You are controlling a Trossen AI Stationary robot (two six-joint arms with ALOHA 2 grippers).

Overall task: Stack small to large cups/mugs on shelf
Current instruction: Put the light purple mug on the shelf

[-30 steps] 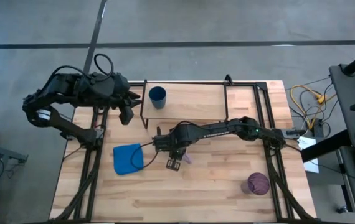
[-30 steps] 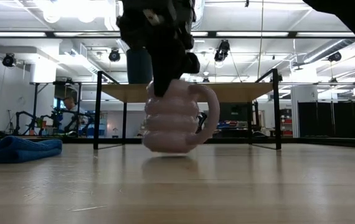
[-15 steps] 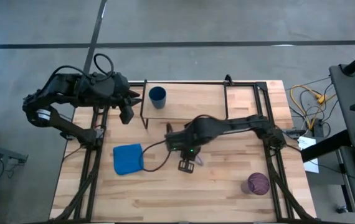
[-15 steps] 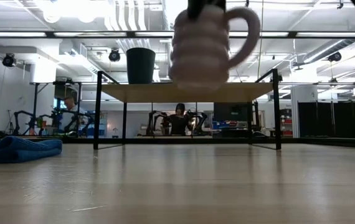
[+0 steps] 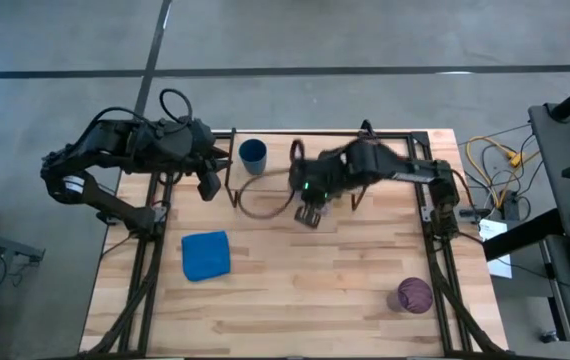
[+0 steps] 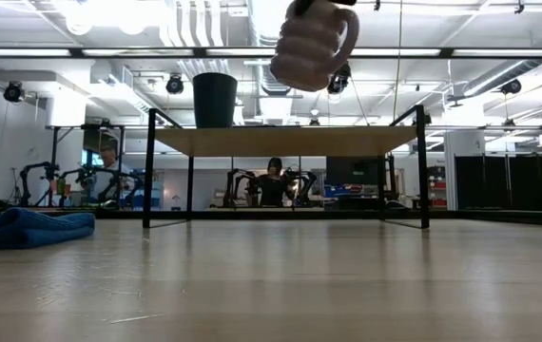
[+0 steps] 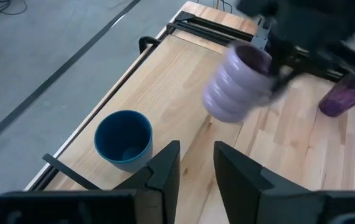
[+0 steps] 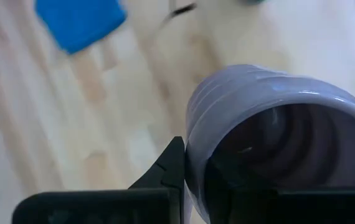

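Overhead view, shelf: a low light-wood shelf (image 5: 315,165) on thin black legs stands along the table's far edge.
Overhead view, blue cup: the small blue cup (image 5: 253,155) stands upright on the shelf near its left end.
Overhead view, right claw: the right claw (image 5: 311,208) hangs just in front of the middle of the shelf, to the right of the blue cup; the arm hides what it holds here.
Overhead view, left claw: the left claw (image 5: 208,184) waits just off the shelf's left end.
Overhead view, tumbler: the dark purple tumbler (image 5: 414,295) stands on the table, well apart from the shelf, toward the near right corner.
Overhead view, cloth: a flat blue cloth (image 5: 206,255) lies on the table in front of the shelf's left half.
Low view, mug: the pale ribbed mug (image 6: 314,43) hangs tilted in the air higher than the shelf top, held from above, to the right of the blue cup.
Left wrist view, left claw: its two dark fingers (image 7: 167,169) stand a narrow gap apart with nothing between them, just beside the blue cup.
Left wrist view, mug: the mug is held tilted in the air at the shelf's front edge, apart from the blue cup.
Right wrist view, right claw: one finger (image 8: 173,167) presses the outside of the mug's wall at the rim, so the claw is clamped on the mug, whose open mouth faces the camera.
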